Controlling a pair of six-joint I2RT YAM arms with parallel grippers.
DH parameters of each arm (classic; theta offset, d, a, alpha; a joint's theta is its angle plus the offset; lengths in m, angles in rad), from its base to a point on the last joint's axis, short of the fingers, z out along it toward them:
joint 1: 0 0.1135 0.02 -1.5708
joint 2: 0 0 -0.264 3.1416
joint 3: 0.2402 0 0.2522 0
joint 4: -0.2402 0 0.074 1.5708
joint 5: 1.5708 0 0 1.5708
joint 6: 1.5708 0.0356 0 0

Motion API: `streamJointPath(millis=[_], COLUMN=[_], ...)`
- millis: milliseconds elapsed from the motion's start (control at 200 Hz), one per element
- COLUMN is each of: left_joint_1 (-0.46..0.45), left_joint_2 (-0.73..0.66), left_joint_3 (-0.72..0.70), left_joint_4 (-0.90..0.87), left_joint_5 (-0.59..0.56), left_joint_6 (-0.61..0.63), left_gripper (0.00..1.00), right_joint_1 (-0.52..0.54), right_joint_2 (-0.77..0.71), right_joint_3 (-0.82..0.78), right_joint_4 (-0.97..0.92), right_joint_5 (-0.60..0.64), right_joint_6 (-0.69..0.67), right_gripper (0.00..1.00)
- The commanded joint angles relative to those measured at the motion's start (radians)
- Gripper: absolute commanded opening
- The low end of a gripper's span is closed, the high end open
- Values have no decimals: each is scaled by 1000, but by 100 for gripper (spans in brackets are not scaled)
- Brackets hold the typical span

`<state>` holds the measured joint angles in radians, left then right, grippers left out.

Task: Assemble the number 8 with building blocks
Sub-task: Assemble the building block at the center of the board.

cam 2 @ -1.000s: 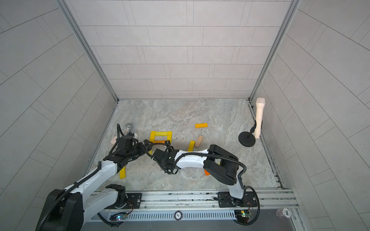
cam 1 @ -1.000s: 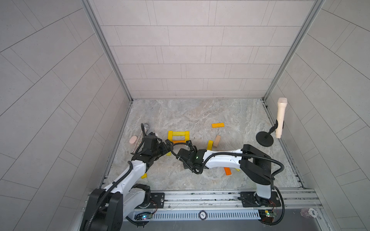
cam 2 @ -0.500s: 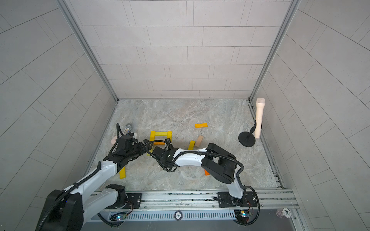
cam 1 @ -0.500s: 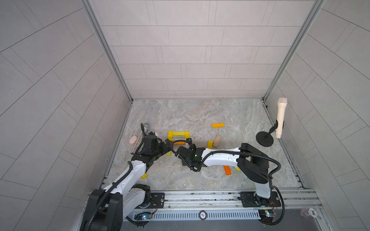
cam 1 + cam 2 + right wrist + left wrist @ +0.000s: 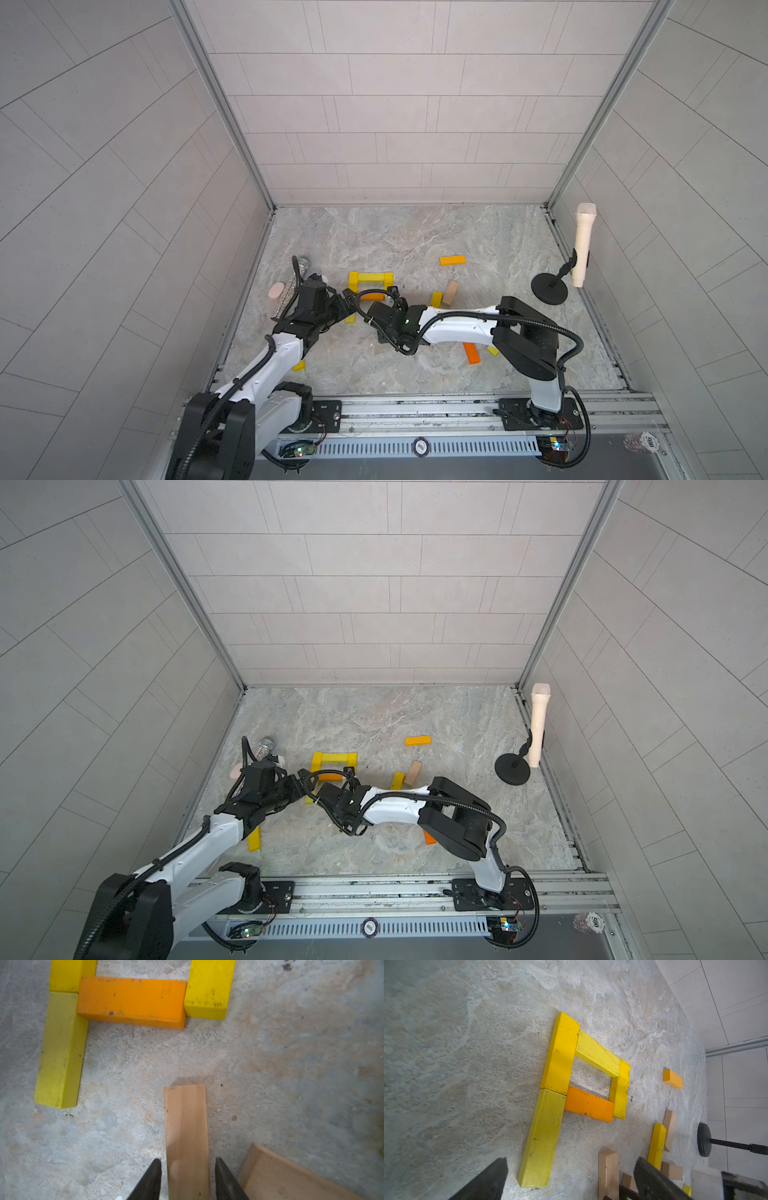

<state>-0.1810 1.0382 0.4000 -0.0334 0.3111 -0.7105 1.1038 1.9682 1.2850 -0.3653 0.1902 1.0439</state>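
My right end effector [image 5: 188, 1178] straddles the near end of a plain tan wooden bar [image 5: 185, 1122] that lies flat on the grey marbled desk [image 5: 415, 241]. The jaws stand only a little apart, with a sliver of desk showing on each side of the wood, so I judge I have no hold of it.

The bar's long axis runs straight out from between my fingers toward the end of the yellow bar [image 5: 207, 989] beside the orange crossbar [image 5: 133, 999]. Its far end stops short of that yellow end, with bare desk between. It lies about parallel to the yellow-green bar [image 5: 60, 1049] that makes the lower loop's other side.

In both top views the figure [image 5: 371, 277] sits left of centre, low in the frame, and my wrist hides the tan bar. My left end effector [image 5: 571, 1163] gapes wide and empty beyond the figure, so the right is nearer. A second tan bar [image 5: 291, 1176] lies slanted close by one finger, and room is tight there.
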Motion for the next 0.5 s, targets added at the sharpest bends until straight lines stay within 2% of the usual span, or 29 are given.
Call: streamJointPath(millis=[0,495], left_joint_1=[6,6], left_joint_2=[1,7], left_joint_3=[17,26], left_joint_4=[23,56], left_joint_5=[-5,-6], left_joint_6=[-8,-45], left_gripper=[100,100], right_joint_1=[-7,-51], right_joint_2=[-3,19], right_joint_3=[9,10], right_joint_4=[-9,18], right_joint_5=[9,2], right_joint_6=[11,58], right_gripper=[43,34])
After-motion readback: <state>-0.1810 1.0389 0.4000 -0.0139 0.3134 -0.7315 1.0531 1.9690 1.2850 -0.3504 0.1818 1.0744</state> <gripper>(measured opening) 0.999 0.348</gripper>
